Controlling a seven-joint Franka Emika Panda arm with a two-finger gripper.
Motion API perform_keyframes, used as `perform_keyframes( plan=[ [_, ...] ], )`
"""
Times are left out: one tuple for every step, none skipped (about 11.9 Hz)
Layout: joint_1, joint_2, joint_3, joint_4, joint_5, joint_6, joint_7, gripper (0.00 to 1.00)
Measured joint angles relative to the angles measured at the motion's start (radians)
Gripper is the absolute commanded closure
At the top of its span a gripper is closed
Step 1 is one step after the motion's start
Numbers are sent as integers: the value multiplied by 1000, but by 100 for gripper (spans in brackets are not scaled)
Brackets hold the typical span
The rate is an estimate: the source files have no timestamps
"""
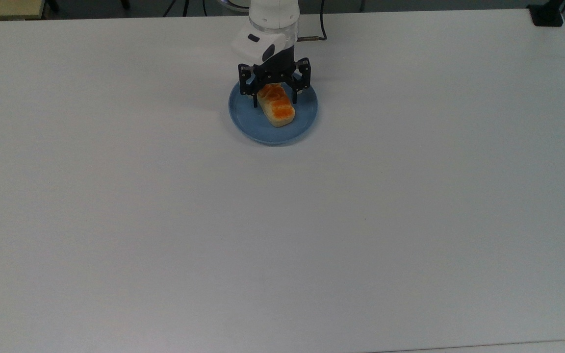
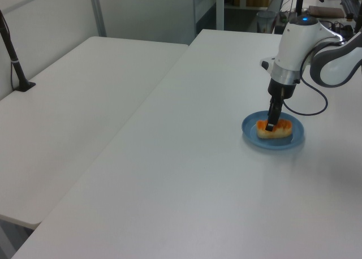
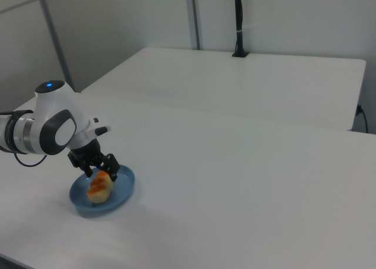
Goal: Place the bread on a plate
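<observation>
The bread point(image 1: 277, 110) lies flat on the blue plate point(image 1: 252, 125) at the far middle of the white table, its orange-brown top up. My gripper point(image 1: 274, 99) points straight down over the loaf's far end, open, one finger on each side of it with a small gap. In the left view the bread point(image 2: 278, 130) rests in the plate point(image 2: 253, 137) under the gripper point(image 2: 271, 123). The right view shows the gripper point(image 3: 101, 170) just above the bread point(image 3: 100, 188) on the plate point(image 3: 122, 194).
A black cable point(image 1: 320, 27) runs behind the arm near the table's far edge. A black clamp point(image 1: 546, 14) sits at the top view's far right corner. A second white table point(image 2: 73, 100) with a black post point(image 2: 13, 61) stands alongside.
</observation>
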Motion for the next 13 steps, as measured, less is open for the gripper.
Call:
perform_keyframes(
  plan=[
    [-3, -2, -1, 9, 0, -1, 0, 0],
    [-5, -6, -3, 33, -1, -33, 0, 0],
    [-6, -11, -7, 82, -1, -111, 0, 0],
    [-7, -18, -10, 156, -1, -224, 0, 0],
    [-9, -24, -13, 243, -1, -342, 0, 0],
    [-16, -27, -14, 337, -1, -452, 1, 0],
    [-30, -29, -15, 429, -1, -545, 0, 0],
    [-46, -29, -15, 498, -2, -609, 0, 0],
    [-63, -29, -16, 556, -2, -669, 0, 0],
    [-79, -25, -17, 612, -3, -739, 0, 0],
    [-91, -16, -18, 669, -3, -805, 0, 0],
    [-101, -8, -18, 715, -3, -842, 0, 0],
    [-114, -1, -18, 744, -3, -855, -14, 0]
  ],
)
